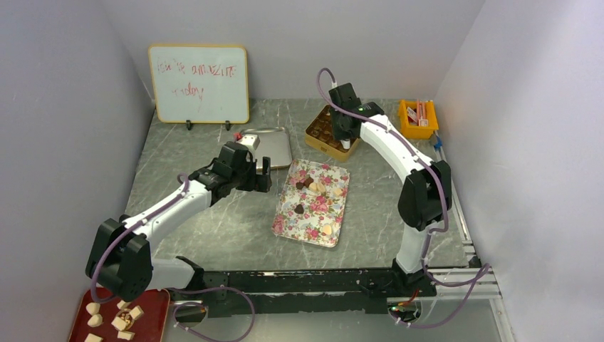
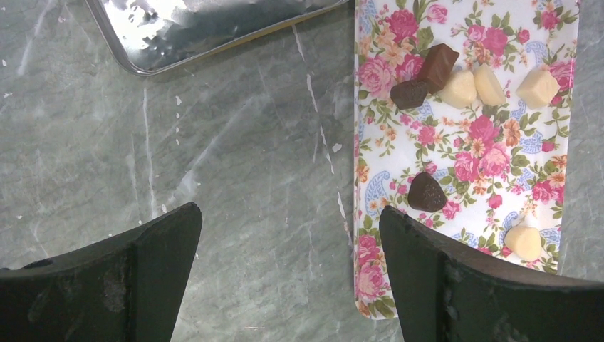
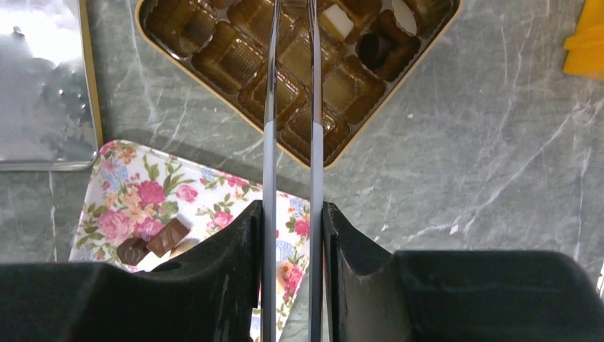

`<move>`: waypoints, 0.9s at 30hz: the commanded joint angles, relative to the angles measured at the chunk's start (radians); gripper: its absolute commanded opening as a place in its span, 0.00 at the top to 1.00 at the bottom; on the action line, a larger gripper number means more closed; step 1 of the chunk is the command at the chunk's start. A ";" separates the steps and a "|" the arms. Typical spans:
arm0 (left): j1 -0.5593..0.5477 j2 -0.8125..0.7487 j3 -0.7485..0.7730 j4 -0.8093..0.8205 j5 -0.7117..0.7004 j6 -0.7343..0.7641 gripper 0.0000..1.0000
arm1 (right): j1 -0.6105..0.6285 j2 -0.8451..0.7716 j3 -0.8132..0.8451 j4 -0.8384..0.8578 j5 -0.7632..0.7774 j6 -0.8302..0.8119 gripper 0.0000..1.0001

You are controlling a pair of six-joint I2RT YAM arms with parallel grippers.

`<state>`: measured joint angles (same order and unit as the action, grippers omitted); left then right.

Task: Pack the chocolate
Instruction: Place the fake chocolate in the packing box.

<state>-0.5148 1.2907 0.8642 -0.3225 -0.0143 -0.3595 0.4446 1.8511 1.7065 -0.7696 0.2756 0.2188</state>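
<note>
- At the lower left of the overhead view, a red plate [image 1: 153, 313] held pale blocky chunks [image 1: 95, 320].
- At the upper left, a whiteboard [image 1: 199, 84] with a red scrawl stood at the back of the marble table [image 1: 214, 228].
- My left gripper [image 1: 258, 169] [image 2: 292, 242] hung released left of centre. Its jaws were spread wide with nothing between them, and bare table and the left edge of the floral tray showed in the gap.
- A silver tray [image 1: 274, 146] [image 2: 214, 28] lay just beyond that gripper, toward the top of the frame.
- In the middle lay the floral tray [image 1: 313, 228] [image 2: 470, 142], and the chocolate [image 1: 300, 208] [image 2: 426, 192] not yet packed sat on it.
- In the left wrist view I counted seven pieces. A dark heart touched a brown block near the tray's upper end, with three cream pieces beside them. One dark piece sat alone mid-tray, and one cream piece sat at the lower right.
- Right of centre, the gold box [image 1: 320, 139] [image 3: 214, 50] showed mostly bare brown compartments. A cream piece and a dark round one sat in cells near the top of the right wrist view.
- My right gripper [image 1: 345, 142] [image 3: 292, 214] was clenched on thin grey tongs [image 3: 269, 107]. They ran straight up the frame over the box, and their tips were out of view.
- At the far right sat an orange bin [image 1: 409, 117].
</note>
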 commanded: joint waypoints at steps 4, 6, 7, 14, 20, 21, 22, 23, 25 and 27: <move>0.002 -0.008 0.019 0.002 0.016 0.002 0.00 | -0.020 0.056 0.127 0.083 -0.015 -0.034 1.00; 0.001 -0.009 0.022 -0.001 0.016 0.002 0.00 | -0.023 0.075 0.145 0.081 -0.018 -0.037 1.00; 0.001 -0.009 0.022 -0.002 0.016 0.003 0.00 | -0.025 0.082 0.153 0.080 -0.017 -0.039 1.00; 0.001 -0.007 0.028 -0.007 0.016 0.004 0.00 | -0.039 0.101 0.159 0.089 -0.014 -0.048 1.00; 0.001 0.002 0.036 -0.007 0.016 -0.001 0.00 | -0.044 0.103 0.156 0.096 -0.021 -0.055 1.00; 0.001 0.003 0.037 -0.007 0.016 -0.001 0.00 | -0.045 0.106 0.157 0.096 -0.022 -0.057 0.99; 0.001 0.005 0.038 -0.007 0.016 -0.001 0.00 | -0.047 0.108 0.160 0.094 -0.023 -0.058 0.96; 0.001 0.005 0.039 -0.007 0.016 -0.002 0.00 | -0.046 0.110 0.160 0.093 -0.024 -0.058 0.94; 0.001 0.005 0.037 -0.005 0.016 -0.006 0.00 | -0.050 0.112 0.160 0.094 -0.026 -0.061 0.90; 0.001 0.005 0.035 -0.003 0.016 -0.010 0.00 | -0.052 0.113 0.159 0.094 -0.030 -0.061 0.80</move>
<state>-0.5148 1.2911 0.8642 -0.3275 -0.0143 -0.3607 0.4023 1.9636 1.8198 -0.7315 0.2516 0.1741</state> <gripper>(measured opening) 0.996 0.345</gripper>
